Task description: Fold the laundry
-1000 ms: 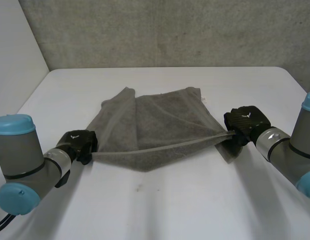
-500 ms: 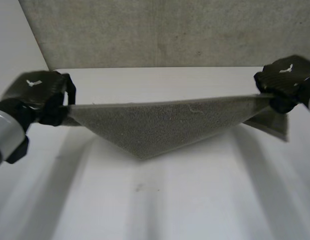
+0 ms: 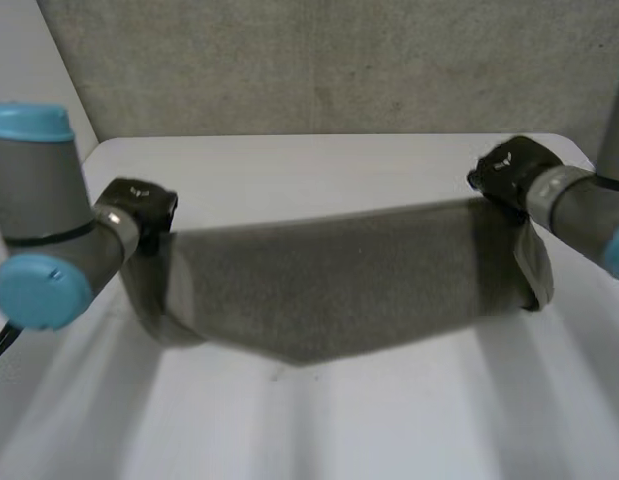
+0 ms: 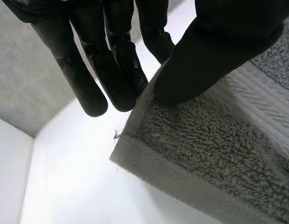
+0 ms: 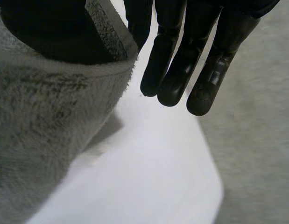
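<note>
A grey terry towel [image 3: 329, 280] hangs in a broad band between my two hands above the white table [image 3: 319, 160]. My left hand [image 3: 139, 205] holds its left end and my right hand [image 3: 509, 170] its right end, where a flap droops below the wrist. In the left wrist view the thumb [image 4: 214, 51] pinches a hemmed corner of the towel [image 4: 205, 154] against the fingers [image 4: 111, 70]. The right wrist view has the thumb [image 5: 46, 32] clamped over the towel's edge [image 5: 41, 130], with the fingers [image 5: 181, 60] straight behind it.
A grey rough wall [image 3: 319, 60] rises behind the table's far edge. Bare white tabletop [image 3: 329, 420] lies under and in front of the hanging towel.
Both hands have lifted the towel off the table and carried it outward and farther away. It was stretched taut half a second ago and is still stretched between them.
</note>
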### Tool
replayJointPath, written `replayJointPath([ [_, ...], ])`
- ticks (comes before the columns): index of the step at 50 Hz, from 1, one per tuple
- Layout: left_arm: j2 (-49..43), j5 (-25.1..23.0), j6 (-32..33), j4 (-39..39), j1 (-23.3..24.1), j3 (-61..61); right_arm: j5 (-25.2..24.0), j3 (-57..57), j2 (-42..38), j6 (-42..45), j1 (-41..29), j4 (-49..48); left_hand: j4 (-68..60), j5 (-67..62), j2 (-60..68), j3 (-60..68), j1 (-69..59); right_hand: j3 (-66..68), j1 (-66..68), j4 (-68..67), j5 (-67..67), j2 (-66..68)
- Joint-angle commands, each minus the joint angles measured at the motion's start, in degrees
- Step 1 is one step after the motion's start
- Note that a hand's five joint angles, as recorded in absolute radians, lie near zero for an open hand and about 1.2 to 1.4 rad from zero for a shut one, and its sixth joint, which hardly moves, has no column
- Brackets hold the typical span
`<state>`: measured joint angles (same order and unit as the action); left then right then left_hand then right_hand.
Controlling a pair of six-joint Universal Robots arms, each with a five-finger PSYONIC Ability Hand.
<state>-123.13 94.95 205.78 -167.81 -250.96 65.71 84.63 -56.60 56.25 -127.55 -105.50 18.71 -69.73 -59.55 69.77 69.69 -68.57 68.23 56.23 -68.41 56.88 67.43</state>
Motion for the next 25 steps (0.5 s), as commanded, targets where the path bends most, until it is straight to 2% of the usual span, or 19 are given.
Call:
replayJointPath([
  [1, -4.1, 0.1, -1.4, -3.6, 0.7, -23.2, 3.3, 11.7, -3.3, 0.0, -1.6, -22.8, -10.3, -10.4, 10.2, 10.3, -11.4, 11.8, 23.8, -11.6, 13.1, 12.6],
  [2, -4.1, 0.1, -1.4, -3.7, 0.7, -23.3, 3.3, 11.7, -3.3, 0.0, -1.6, -22.8, -10.3, -10.4, 10.2, 10.3, -11.4, 11.8, 23.8, -11.6, 13.1, 12.6],
  [4, -2.2, 0.4, -3.4, -10.8, 3.2, -28.1, 2.7, 10.6, -0.2, -0.2, -2.3, -37.2, -10.3, -10.4, 10.2, 10.3, -11.4, 11.8, 23.8, -11.6, 13.1, 12.6],
  [5, -2.2, 0.4, -3.4, -10.9, 3.2, -28.1, 2.7, 10.5, -0.2, -0.2, -2.3, -37.3, -10.3, -10.4, 10.2, 10.3, -11.4, 11.8, 23.8, -11.6, 13.1, 12.6],
  [6, 0.0, 0.5, -4.5, -15.5, 4.2, -27.9, 1.7, 9.0, 1.7, -0.3, -2.6, -44.0, -10.3, -10.4, 10.2, 10.3, -11.4, 11.8, 23.8, -11.6, 13.1, 12.6],
  [7, 0.0, 0.5, -4.5, -15.5, 4.2, -27.9, 0.6, 7.1, 3.3, -0.4, -2.6, -49.9, -10.3, -10.4, 10.2, 10.3, -11.4, 11.8, 23.8, -11.6, 13.1, 12.6],
  [8, 2.5, 0.9, -5.5, -20.3, 4.7, -26.8, 0.6, 7.1, 3.3, -0.4, -2.6, -49.9, -10.3, -10.4, 10.2, 10.3, -11.4, 11.8, 23.8, -11.6, 13.1, 12.6],
  [9, 4.8, 1.5, -6.0, -24.5, 4.8, -24.3, -1.1, 5.1, 4.8, -0.7, -2.6, -54.0, -10.3, -10.4, 10.2, 10.3, -11.4, 11.8, 23.8, -11.6, 13.1, 12.6],
  [10, 4.8, 1.6, -6.0, -24.6, 4.8, -24.3, -1.1, 5.1, 4.8, -0.7, -2.6, -54.0, -10.3, -10.4, 10.2, 10.3, -11.4, 11.8, 23.8, -11.6, 13.1, 12.6],
  [11, 7.0, 2.3, -6.2, -28.2, 4.8, -20.9, -2.6, 3.3, 6.0, -0.9, -2.6, -55.9, -10.3, -10.4, 10.2, 10.3, -11.4, 11.8, 23.8, -11.6, 13.1, 12.6],
  [14, 10.0, 2.4, -6.0, -33.6, 4.7, -13.1, -3.3, 0.3, 7.2, -0.9, -2.4, -54.9, -10.3, -10.4, 10.2, 10.3, -11.4, 11.8, 23.8, -11.6, 13.1, 12.6],
  [21, 11.9, 2.5, -6.2, -35.0, 4.5, 2.2, -6.3, -7.3, 7.3, -3.1, -1.7, -45.7, -10.3, -10.4, 10.2, 10.3, -11.4, 11.8, 23.8, -11.6, 13.1, 12.6],
  [23, 11.9, 2.6, -6.4, -34.9, 4.4, 10.1, -11.4, -11.1, 6.4, -3.7, -1.4, -39.7, -10.3, -10.4, 10.2, 10.3, -11.4, 11.8, 23.8, -11.6, 13.1, 12.6],
  [24, 11.9, 2.6, -6.4, -34.9, 4.4, 10.1, -11.4, -11.1, 6.4, -3.7, -1.4, -39.6, -10.3, -10.4, 10.2, 10.3, -11.4, 11.8, 23.8, -11.6, 13.1, 12.6],
  [25, 11.8, 2.4, -6.5, -35.0, 4.3, 14.3, -13.9, -13.2, 5.6, -3.7, -0.6, -36.7, -10.3, -10.4, 10.2, 10.3, -11.4, 11.8, 23.8, -11.6, 13.1, 12.6],
])
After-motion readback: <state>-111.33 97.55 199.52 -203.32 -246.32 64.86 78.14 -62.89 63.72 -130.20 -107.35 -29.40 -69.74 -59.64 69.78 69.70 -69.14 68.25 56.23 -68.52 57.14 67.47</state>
